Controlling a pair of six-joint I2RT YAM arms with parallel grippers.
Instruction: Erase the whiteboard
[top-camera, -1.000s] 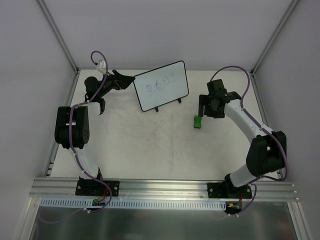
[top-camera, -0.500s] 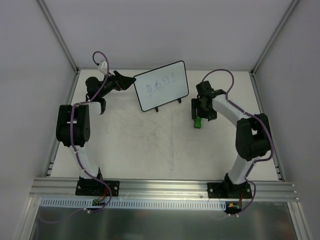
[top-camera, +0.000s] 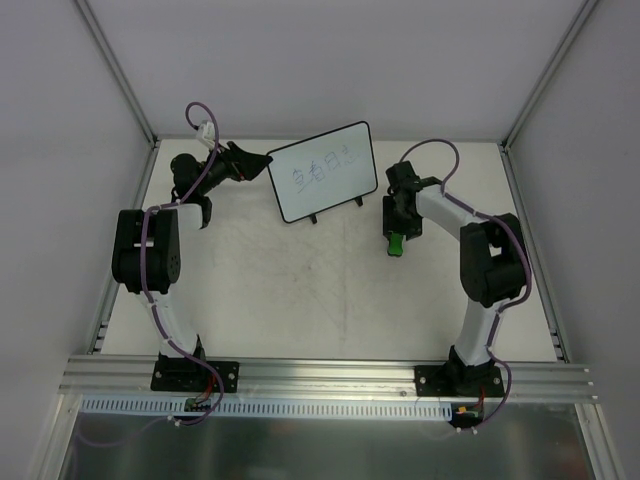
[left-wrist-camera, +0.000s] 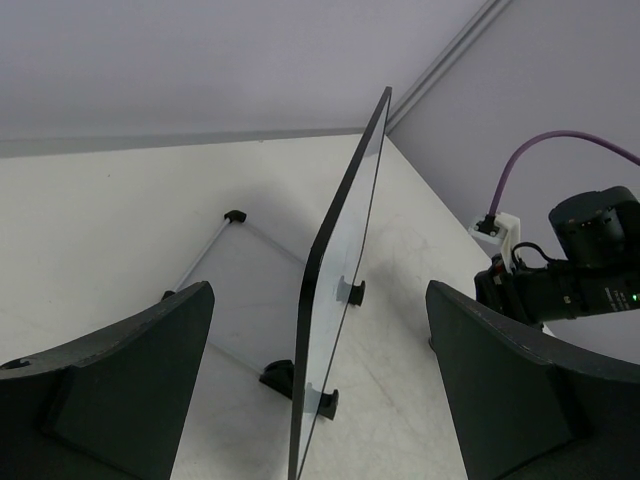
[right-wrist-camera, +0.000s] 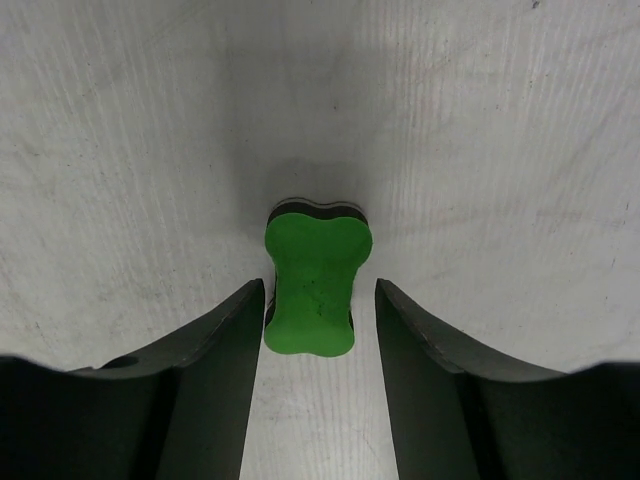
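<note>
The whiteboard (top-camera: 322, 172) stands tilted on its two black feet at the back middle of the table, with blue-green writing on its face. In the left wrist view the whiteboard (left-wrist-camera: 345, 245) appears edge-on. My left gripper (top-camera: 262, 158) is open at the board's left edge, and in its own view the left gripper (left-wrist-camera: 318, 300) has a finger on either side of the board without touching it. A small green eraser (top-camera: 396, 243) lies on the table to the board's right. My right gripper (right-wrist-camera: 319, 285) is open and straddles the eraser (right-wrist-camera: 318, 260), with a gap still showing on the right side.
White enclosure walls and metal corner posts (top-camera: 118, 70) ring the table. An aluminium rail (top-camera: 330, 372) with both arm bases runs along the near edge. The right arm's wrist (left-wrist-camera: 570, 270) shows beyond the board in the left wrist view.
My right arm has swung left and lowered over the green eraser, and its jaws have narrowed around it. The left arm and the whiteboard have not moved.
</note>
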